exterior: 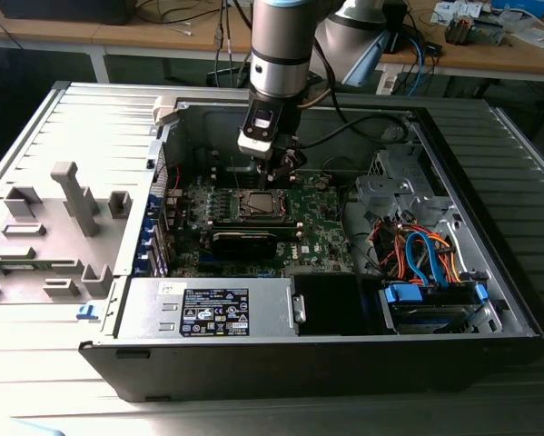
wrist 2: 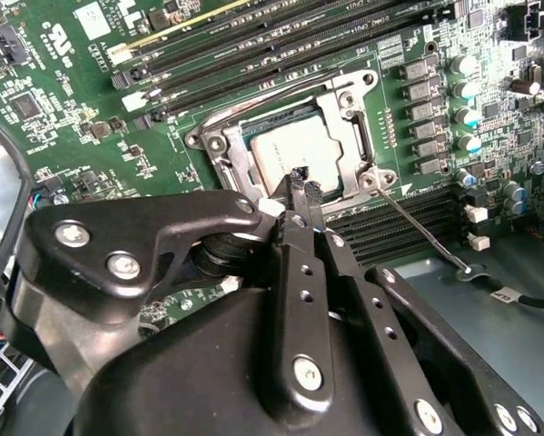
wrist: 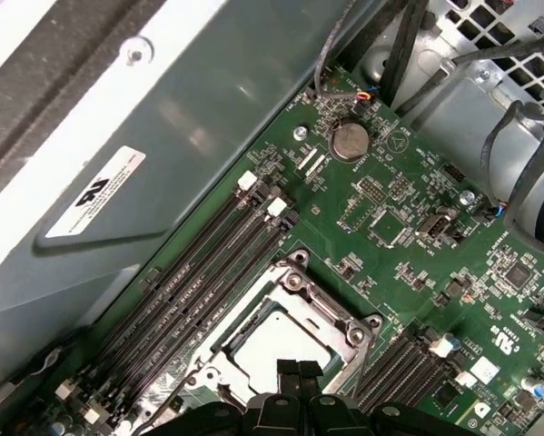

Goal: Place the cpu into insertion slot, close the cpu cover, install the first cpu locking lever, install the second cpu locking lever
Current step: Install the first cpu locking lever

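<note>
Item, as I see it from my station: gripper (wrist 2: 299,182), fingers pressed together with nothing visible between them, tips at the edge of the cpu cover (wrist 2: 349,136). The cover lies flat over the cpu (wrist 2: 281,147) (seated in its socket). One locking lever (wrist 2: 423,229) juts out from the socket corner. Surround: green motherboard (wrist: 390,218), open computer case (exterior: 253,363).

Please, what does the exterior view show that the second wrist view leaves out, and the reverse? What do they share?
Exterior view adds: the whole open computer case, the power supply, blue and orange cables and the arm.
Second wrist view adds: the cpu cover lying flat as a frame on the socket, and a thin locking lever standing out sideways from it.
Shared: the cpu in its socket, the green motherboard and the gripper at the socket's edge.
</note>
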You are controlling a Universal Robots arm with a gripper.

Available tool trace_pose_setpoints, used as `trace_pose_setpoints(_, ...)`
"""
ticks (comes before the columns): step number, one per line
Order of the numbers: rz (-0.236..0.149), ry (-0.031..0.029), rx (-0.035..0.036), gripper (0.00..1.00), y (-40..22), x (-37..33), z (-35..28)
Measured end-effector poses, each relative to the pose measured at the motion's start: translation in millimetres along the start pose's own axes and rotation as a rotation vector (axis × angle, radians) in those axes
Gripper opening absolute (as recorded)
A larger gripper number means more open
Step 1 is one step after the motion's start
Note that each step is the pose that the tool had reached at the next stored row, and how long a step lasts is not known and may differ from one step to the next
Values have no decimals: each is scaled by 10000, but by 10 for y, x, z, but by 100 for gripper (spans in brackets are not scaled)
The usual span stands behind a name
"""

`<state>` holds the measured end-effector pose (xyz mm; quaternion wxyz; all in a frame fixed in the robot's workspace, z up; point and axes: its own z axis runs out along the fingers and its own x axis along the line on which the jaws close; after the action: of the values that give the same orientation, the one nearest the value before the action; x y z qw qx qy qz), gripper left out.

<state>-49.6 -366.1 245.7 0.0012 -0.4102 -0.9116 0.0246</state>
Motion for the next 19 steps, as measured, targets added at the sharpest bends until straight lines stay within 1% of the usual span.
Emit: trace_pose_setpoints(19,-586,-27,-11,11,0,0,0)
